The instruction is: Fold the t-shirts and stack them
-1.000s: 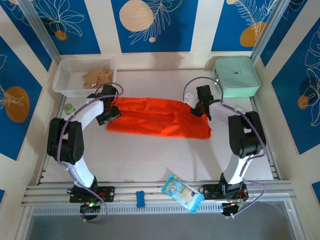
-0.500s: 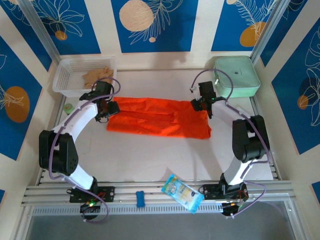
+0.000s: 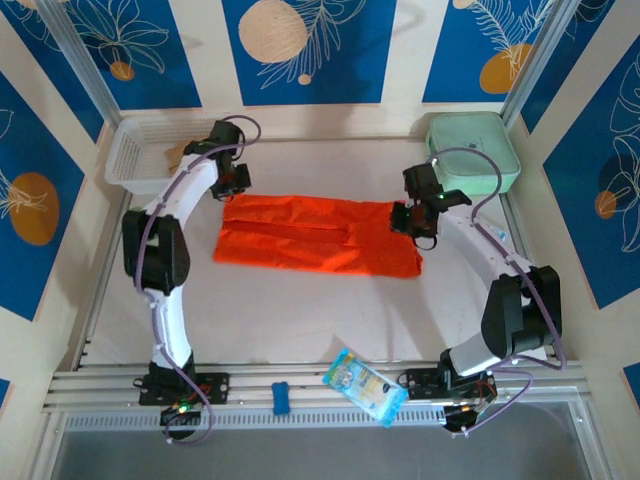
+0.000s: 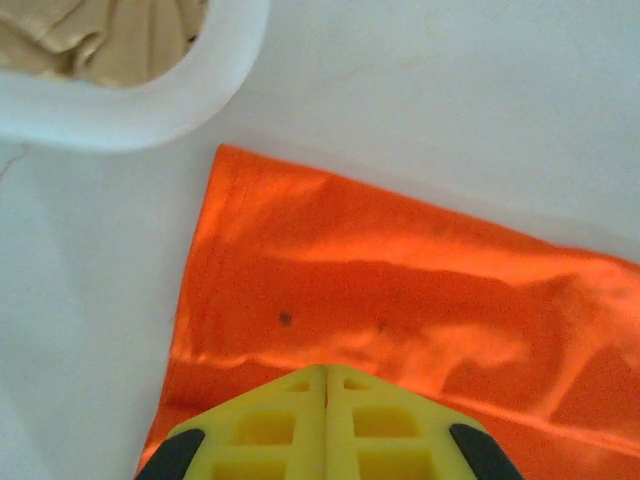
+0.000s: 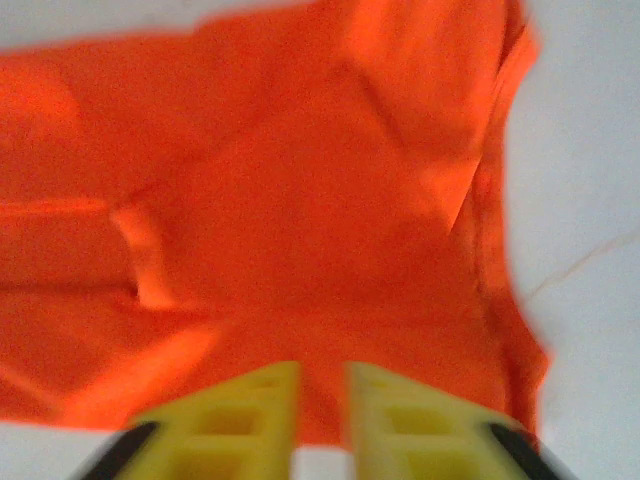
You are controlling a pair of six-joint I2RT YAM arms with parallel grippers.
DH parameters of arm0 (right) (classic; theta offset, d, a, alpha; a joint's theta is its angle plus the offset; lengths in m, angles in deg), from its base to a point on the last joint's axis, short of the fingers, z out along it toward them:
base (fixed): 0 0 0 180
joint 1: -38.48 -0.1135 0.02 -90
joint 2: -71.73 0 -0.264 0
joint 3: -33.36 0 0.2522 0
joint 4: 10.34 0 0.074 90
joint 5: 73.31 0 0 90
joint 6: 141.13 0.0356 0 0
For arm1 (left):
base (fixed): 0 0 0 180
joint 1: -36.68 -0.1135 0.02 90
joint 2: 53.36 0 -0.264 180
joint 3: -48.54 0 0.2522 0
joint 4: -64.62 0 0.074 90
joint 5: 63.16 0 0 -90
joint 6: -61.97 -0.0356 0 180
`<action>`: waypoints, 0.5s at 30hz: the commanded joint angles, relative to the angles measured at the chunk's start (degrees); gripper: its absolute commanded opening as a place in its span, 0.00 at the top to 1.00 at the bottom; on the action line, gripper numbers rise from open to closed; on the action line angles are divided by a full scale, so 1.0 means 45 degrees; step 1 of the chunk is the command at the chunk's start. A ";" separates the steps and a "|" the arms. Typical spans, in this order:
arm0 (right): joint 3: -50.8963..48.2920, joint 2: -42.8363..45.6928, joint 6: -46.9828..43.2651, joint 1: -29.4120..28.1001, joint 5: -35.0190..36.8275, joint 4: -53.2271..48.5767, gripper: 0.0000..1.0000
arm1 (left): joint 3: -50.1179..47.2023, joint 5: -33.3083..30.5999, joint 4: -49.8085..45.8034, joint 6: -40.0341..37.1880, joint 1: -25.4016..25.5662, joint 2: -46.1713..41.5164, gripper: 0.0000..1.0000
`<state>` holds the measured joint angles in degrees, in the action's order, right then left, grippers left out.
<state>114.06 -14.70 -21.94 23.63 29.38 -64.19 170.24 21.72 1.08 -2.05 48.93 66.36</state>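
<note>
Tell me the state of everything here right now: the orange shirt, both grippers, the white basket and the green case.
t-shirt: folded into a long strip, lying flat, not gripped.
left gripper: shut, empty, above the shirt's left end.
right gripper: open by a narrow gap, empty, above the shirt's right end.
basket: upright, holding crumpled tan cloth.
mint-green case: lid closed.

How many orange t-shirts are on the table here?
1. The orange t-shirt lies as a flat strip mid-table. Tan cloth in the white basket may be another garment; unclear.
</note>
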 commanded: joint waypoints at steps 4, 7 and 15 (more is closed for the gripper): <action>-0.0132 -0.1650 0.2094 -0.0286 -0.1373 -0.1040 1.00 | 0.1816 0.0357 -0.1390 -0.0513 -0.0008 0.2129 1.00; 0.0003 -0.2317 0.2258 -0.0541 -0.0964 -0.1180 1.00 | 0.2359 0.0473 -0.1457 -0.0482 -0.0008 0.2896 1.00; 0.0080 -0.3789 0.2263 -0.0734 -0.0566 -0.0953 1.00 | 0.2421 -0.0092 -0.1438 -0.0385 0.0196 0.3817 1.00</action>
<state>113.75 -29.85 -12.91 20.42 25.90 -67.63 180.12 22.09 -2.94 -3.10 49.24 81.90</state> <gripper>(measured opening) 0.047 0.056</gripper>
